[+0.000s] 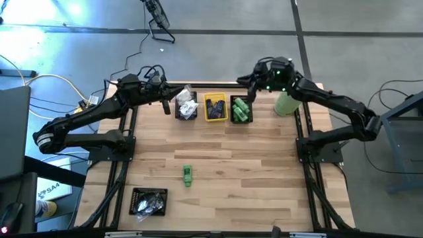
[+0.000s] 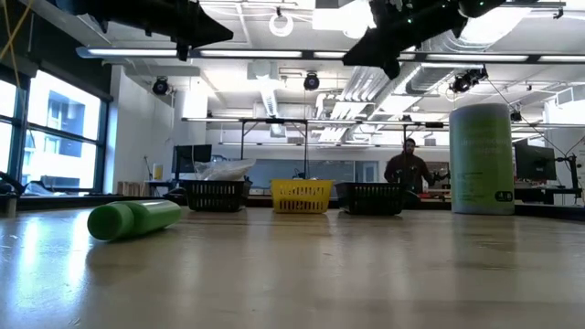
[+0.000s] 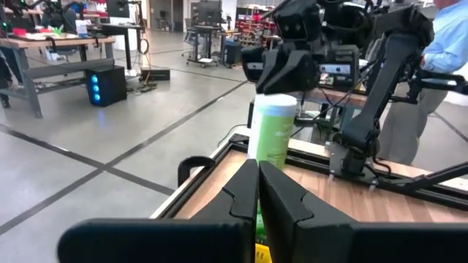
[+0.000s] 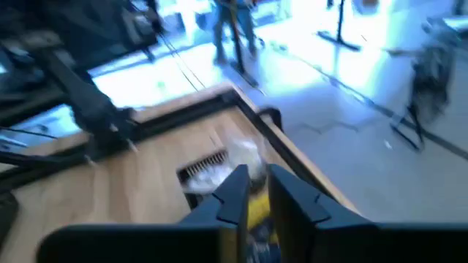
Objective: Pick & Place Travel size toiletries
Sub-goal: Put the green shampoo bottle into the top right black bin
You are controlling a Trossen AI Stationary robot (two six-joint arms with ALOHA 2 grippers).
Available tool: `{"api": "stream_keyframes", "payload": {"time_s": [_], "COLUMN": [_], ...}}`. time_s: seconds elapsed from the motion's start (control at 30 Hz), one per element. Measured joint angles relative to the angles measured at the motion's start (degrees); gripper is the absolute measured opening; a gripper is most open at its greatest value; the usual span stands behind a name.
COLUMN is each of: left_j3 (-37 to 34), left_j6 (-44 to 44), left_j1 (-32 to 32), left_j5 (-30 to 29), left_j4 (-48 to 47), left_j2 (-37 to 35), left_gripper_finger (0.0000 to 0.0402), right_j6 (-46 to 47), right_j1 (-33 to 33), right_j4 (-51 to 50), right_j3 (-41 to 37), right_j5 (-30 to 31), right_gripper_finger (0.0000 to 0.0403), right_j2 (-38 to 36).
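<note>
The table (image 1: 218, 198) carried three bins in a row along its 12 o'clock edge: a black bin (image 1: 186, 108) holding white packets, a yellow bin (image 1: 215, 109), and a second black bin (image 1: 240, 110) filled with green bottles. A fourth bin (image 1: 149, 200) with packets sat near the 7 o'clock corner. A pale cylinder (image 1: 285, 104) stood at about 2 o'clock.

The left pincer (image 1: 165, 97) hung at 11 o'clock, just beside the packet bin, fingers clenched on nothing. The right pincer (image 1: 246, 86) hovered above the far edge of the bottle bin; its fingers (image 4: 235, 191) stood close together with only a narrow gap and nothing visible between them.

One green bottle (image 1: 188, 175) lay alone on the bare table, just left of centre, at about 6 o'clock from the bins. Its long axis ran roughly 12 to 6. It lay well apart from both pincers, toward 6 o'clock from each. By my reckoning the left arm was slightly nearer, and fingers closing across the bottle's width would suit that axis.
</note>
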Motion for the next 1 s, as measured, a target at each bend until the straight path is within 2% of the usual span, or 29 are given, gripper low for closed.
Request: {"api": "stream_keyframes", "payload": {"time_s": [0.17, 0.47, 0.63, 0.87, 1.0], "left_j3": [0.00, 0.02, 0.26, 6.30, 9.75], "left_j6": [-4.43, -13.77, -18.71, -30.28, -38.72], "left_j1": [0.00, -1.36, -7.42, -18.98, -24.36], "left_j5": [0.01, 1.07, -5.24, -19.38, -24.72], "left_j4": [0.00, -1.81, -6.92, -24.87, -32.12], "left_j2": [0.00, 0.09, 0.33, 2.88, 5.52], "left_gripper_finger": [0.0012, 0.0012, 0.0002, 0.0001, 0.0000], "right_j6": [-0.98, -3.63, -3.63, -4.11, -5.86], "right_j1": [-3.16, -6.37, -8.56, -11.27, -12.13], "right_j4": [5.25, 11.53, 13.34, 16.45, 20.04], "right_j3": [0.00, 0.00, -0.02, -0.02, -0.02], "right_j5": [-7.80, -9.34, -9.45, -9.20, -9.18], "right_gripper_finger": [0.0007, 0.0003, 0.0003, 0.0003, 0.0003], "right_j2": [-0.04, 0.00, 0.02, 0.07, 0.07]}}
